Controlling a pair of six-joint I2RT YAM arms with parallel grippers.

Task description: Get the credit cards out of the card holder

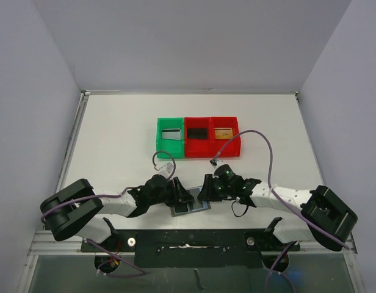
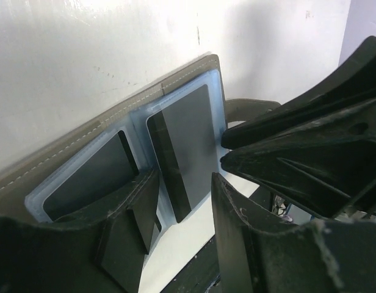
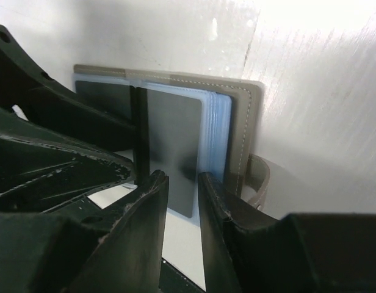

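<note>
Card holder (image 1: 189,206) open on surface (image 1: 115,134), dark card (image 2: 182,159) in pocket; left hand (image 2: 182,226) and right hand (image 3: 179,201) half-open at it, holding nothing; next, probably pinch and withdraw.

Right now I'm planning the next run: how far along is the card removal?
Done: the card holder lies open, and the bins behind each hold something flat, possibly cards. In hand: one dark card lies inside its pocket, between the left tool and right tool. Left: pulling it free, then the second card in its pocket.
</note>
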